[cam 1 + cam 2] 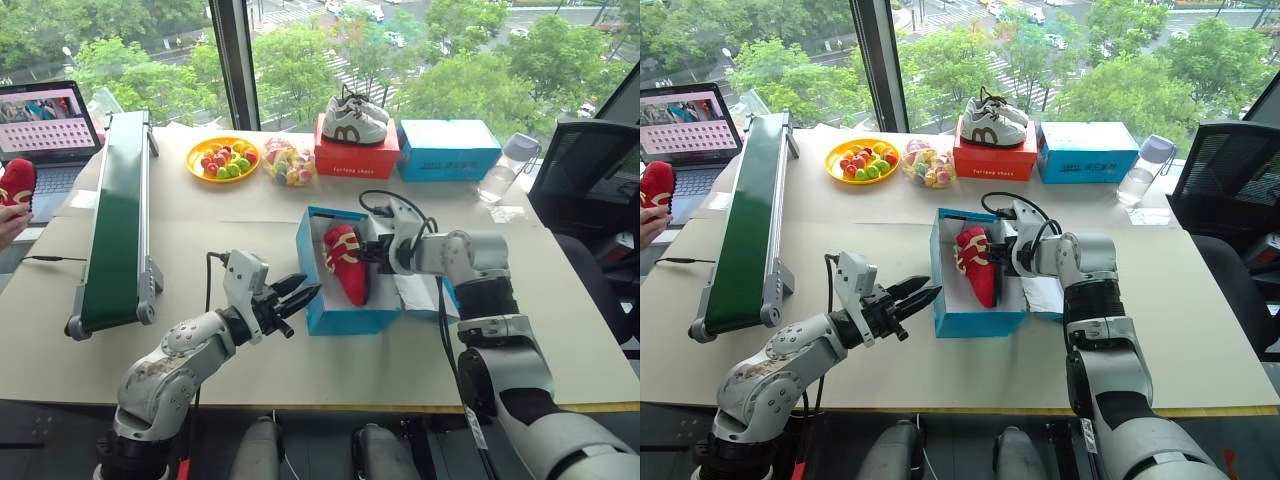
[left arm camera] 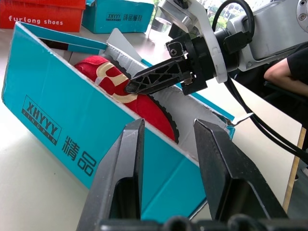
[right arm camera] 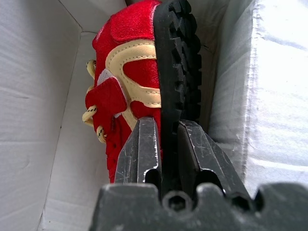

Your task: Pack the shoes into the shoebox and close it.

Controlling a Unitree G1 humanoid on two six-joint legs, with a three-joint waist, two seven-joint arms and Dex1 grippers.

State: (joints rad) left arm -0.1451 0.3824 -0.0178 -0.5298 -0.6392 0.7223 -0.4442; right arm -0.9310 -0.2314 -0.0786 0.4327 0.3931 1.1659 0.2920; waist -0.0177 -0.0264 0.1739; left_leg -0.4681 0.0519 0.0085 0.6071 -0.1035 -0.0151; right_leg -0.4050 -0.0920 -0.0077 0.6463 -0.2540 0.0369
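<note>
Left gripper (image 1: pixel 300 300) hovers level just beside the shoebox (image 1: pixel 345 318) near wall, fingers parted, empty. Right gripper (image 1: pixel 362 254) reaches down into the box, fingers pinching the sole edge of one red shoe (image 1: pixel 345 262) standing on its side inside.

You're looking at one red shoe (image 1: pixel 345 262) with cream-yellow patterning and a black treaded sole, standing on its side inside the open blue shoebox (image 1: pixel 345 318), its sole facing the box's right wall. The shoebox is sitting near the table's middle, pale inside, dark lettering on its outer side wall. A second red shoe (image 1: pixel 16 184) is showing at the far left, by the laptop.
</note>
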